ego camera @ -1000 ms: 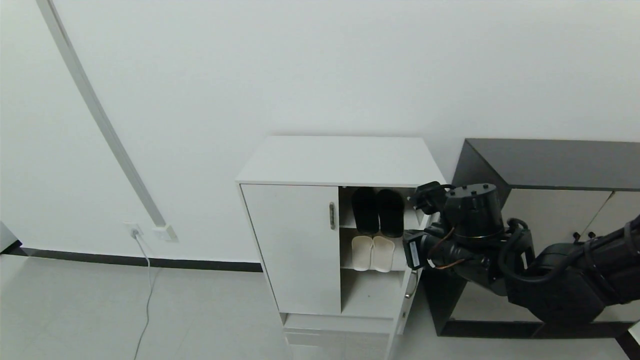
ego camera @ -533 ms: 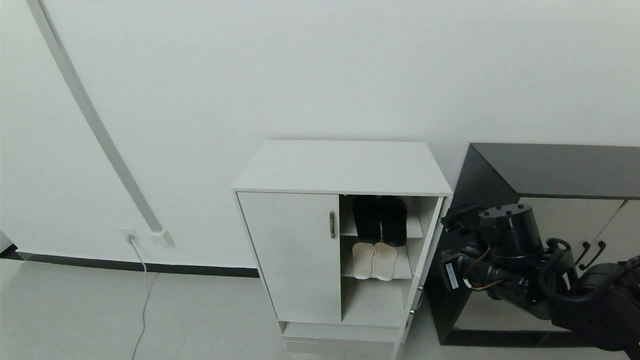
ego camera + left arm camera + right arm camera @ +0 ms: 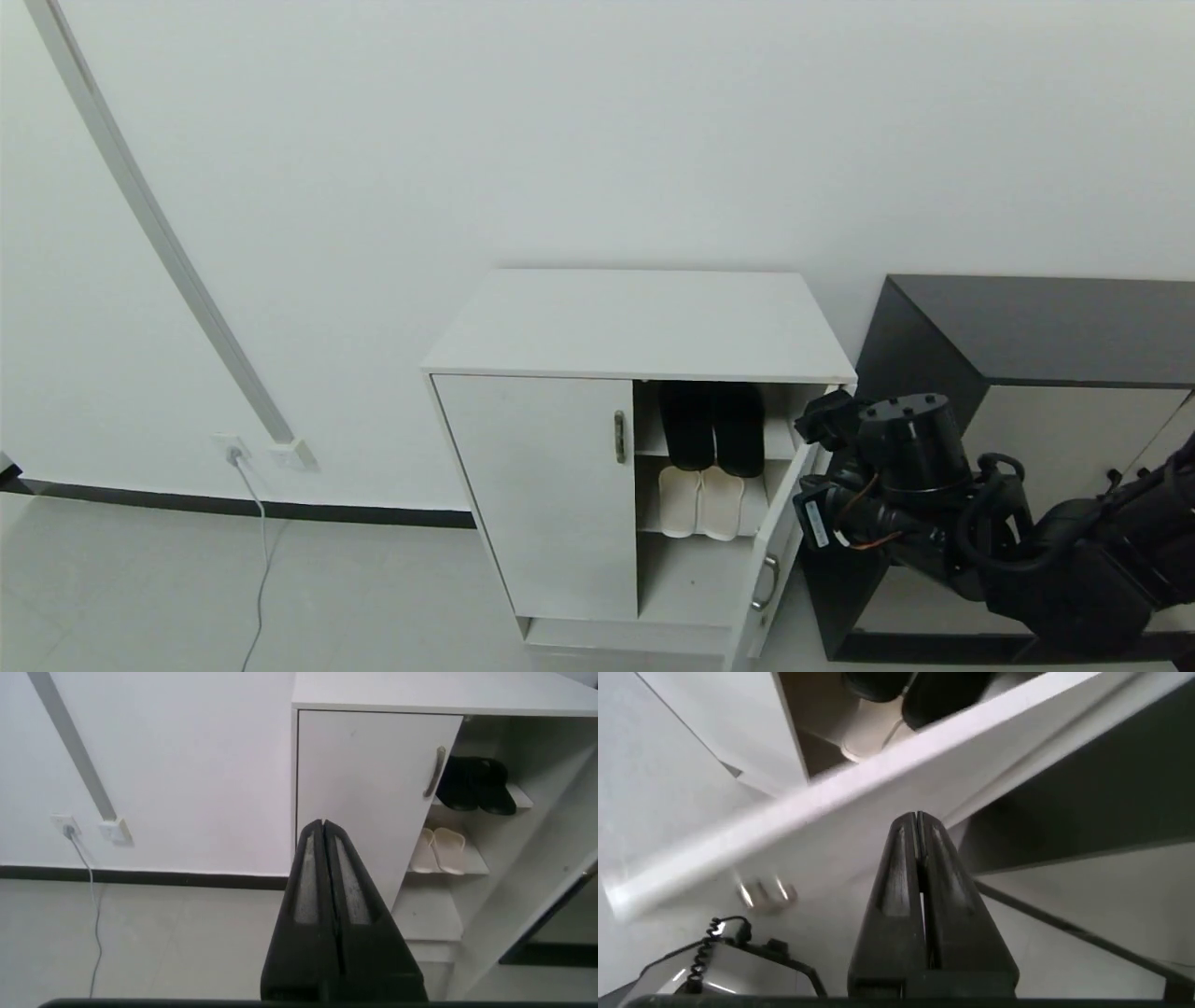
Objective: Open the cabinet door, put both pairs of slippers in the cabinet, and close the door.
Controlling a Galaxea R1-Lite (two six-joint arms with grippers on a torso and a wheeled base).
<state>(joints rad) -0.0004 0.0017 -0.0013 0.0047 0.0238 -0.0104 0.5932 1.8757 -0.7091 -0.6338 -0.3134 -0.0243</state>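
White slippers (image 3: 700,502) are sitting side by side on the middle shelf of the cabinet (image 3: 635,322). Black slippers (image 3: 711,425) are resting on the shelf above, their far ends fading into shadow under the top panel. The left door (image 3: 541,495) is standing closed, while the right door (image 3: 782,523) is hanging part-way open, seen nearly edge-on, its lower corner running off the bottom of the head view. The right arm (image 3: 934,504) is hanging at the right, partly cut off by the picture's edge, with its wrist just beside the open door's outer face, near the upper edge. The wrist housing is covering the fingers from the head camera, so whether anything is touching the door there is hard to tell. In its own wrist view the right gripper (image 3: 918,819) is holding its two fingers pressed together with nothing between them. The tips are pointing at the door's blurred white edge, which is crossing at a slant, and contact cannot be made out. Beyond that edge both pairs of slippers are appearing only in part. The left gripper (image 3: 322,826) is hanging well apart from the cabinet, facing the left door, its fingers likewise closed flat on each other and gripping nothing. A dark unit (image 3: 1027,327) is standing just right of the cabinet, much of its front hidden behind the arm.
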